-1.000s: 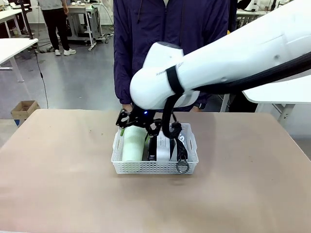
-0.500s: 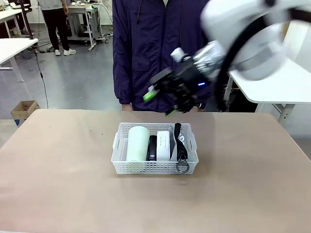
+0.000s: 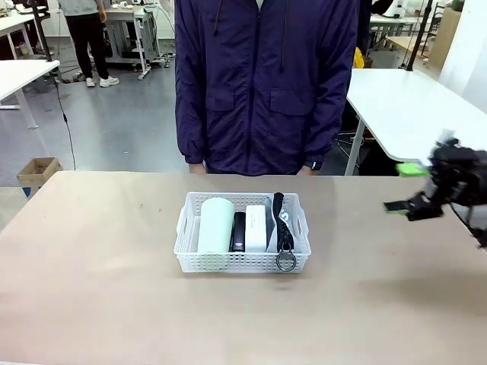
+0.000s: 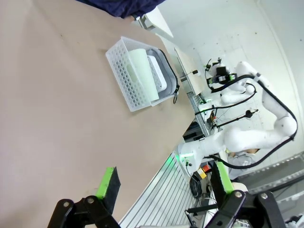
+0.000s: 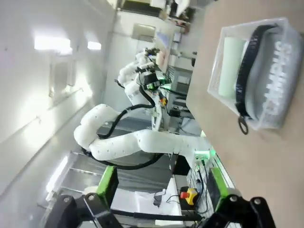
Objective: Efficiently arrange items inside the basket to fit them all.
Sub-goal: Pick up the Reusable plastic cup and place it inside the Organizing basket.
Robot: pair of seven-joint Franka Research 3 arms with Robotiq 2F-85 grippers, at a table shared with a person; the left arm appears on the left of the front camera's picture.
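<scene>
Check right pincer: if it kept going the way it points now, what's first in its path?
Judging by the front view, the right pincer points left above the table, roughly toward the basket or the person. Nothing lies between; depth is unclear, so which comes first is uncertain.

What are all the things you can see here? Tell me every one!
basket: one, white, middle of the table
cup: one, pale green, lying at the basket's left end
stapler-like device: one, black, right of the cup
box: one, white, right of the device
pouch: one, grey with black strap, at the basket's right end
table: one, brown
person: one, dark blue jacket, far side
right gripper: one, black, green pads, open, right edge
left gripper: one, open
</scene>
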